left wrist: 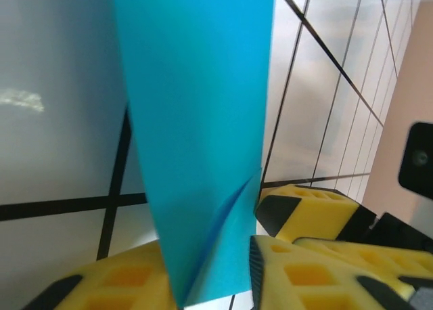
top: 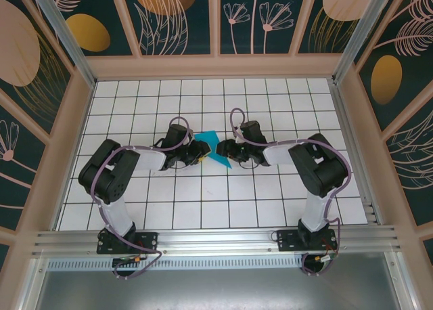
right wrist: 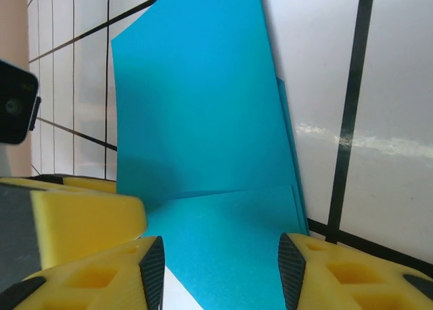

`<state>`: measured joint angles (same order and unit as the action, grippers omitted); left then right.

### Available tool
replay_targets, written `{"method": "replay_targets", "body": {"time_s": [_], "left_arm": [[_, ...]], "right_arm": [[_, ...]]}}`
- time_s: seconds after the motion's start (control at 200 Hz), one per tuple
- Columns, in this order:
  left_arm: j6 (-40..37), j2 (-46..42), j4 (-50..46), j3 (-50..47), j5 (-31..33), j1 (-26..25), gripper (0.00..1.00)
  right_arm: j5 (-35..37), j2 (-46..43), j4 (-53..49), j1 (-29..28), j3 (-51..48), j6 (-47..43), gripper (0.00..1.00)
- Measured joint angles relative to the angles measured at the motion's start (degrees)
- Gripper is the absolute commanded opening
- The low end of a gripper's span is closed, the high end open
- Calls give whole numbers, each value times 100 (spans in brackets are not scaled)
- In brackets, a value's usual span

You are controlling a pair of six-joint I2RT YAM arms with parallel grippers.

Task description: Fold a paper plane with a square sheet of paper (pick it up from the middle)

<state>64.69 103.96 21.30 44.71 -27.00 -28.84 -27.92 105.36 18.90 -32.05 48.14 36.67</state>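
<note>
The square sheet of paper (top: 211, 138) is bright cyan and folded into a narrow, pointed, layered shape like a paper plane. It sits mid-table between both grippers. My left gripper (top: 203, 149) comes in from the left. In the left wrist view its yellow fingers (left wrist: 270, 269) are still part open on either side of the paper (left wrist: 196, 120), which has a crease near the jaws. My right gripper (top: 222, 149) faces it from the right. In the right wrist view this gripper (right wrist: 220, 273) stands open, its pads well apart on either side of the flat folded paper (right wrist: 203, 141).
The white gridded table (top: 203, 202) is walled by a pink frame with patterned panels (top: 216, 66). An aluminium rail (top: 216, 239) runs along the near edge by the arm bases. The two grippers' fingers nearly touch; the right one's yellow finger (left wrist: 308, 208) sits beside the left jaws.
</note>
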Motion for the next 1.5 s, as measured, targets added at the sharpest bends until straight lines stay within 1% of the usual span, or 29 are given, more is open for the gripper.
{"method": "replay_targets", "body": {"time_s": [0.065,0.195,0.325,0.405,0.57,0.666,0.856,0.941,1.046,1.196,1.311,1.326,1.356,1.391,1.501], "left_arm": [[2,4,2,0,0,-2,15],[2,4,11,4,2,-2,9],[9,4,9,9,24,-2,7],[9,4,9,9,26,-2,7],[9,4,0,9,42,-7,7],[9,2,-9,9,44,-11,7],[11,2,-11,11,44,-11,7],[13,2,-11,11,44,-11,7],[13,2,-11,11,44,-11,7],[17,2,-13,22,42,-11,7],[37,2,-13,26,42,-13,7],[37,2,-13,26,42,-13,7],[39,2,-15,26,42,-13,7],[55,0,-20,28,42,-13,7],[68,-52,-74,31,42,-13,8]], "right_arm": [[79,-46,-4,9,-9,-240,53],[197,-317,-28,15,-39,-861,52],[442,-802,63,2,-243,-1663,56],[654,-1029,177,-42,-452,-2173,57],[1191,-1220,743,-411,-1082,-3364,58],[1449,-1220,951,-656,-1322,-3969,58],[1919,-984,1609,-951,-1340,-4979,56],[2109,-800,1829,-1062,-1340,-5309,54],[2299,-564,2024,-1233,-1340,-5687,54],[2472,-289,2267,-1349,-1340,-5958,53],[2603,-122,2337,-1381,-1322,-6092,45],[2612,-98,2337,-1384,-1311,-6124,43],[2645,-46,2337,-1392,-1281,-6177,41],[2673,2,2334,-1401,-1248,-6212,37],[2756,74,2339,-1445,-1154,-6321,33]]}}
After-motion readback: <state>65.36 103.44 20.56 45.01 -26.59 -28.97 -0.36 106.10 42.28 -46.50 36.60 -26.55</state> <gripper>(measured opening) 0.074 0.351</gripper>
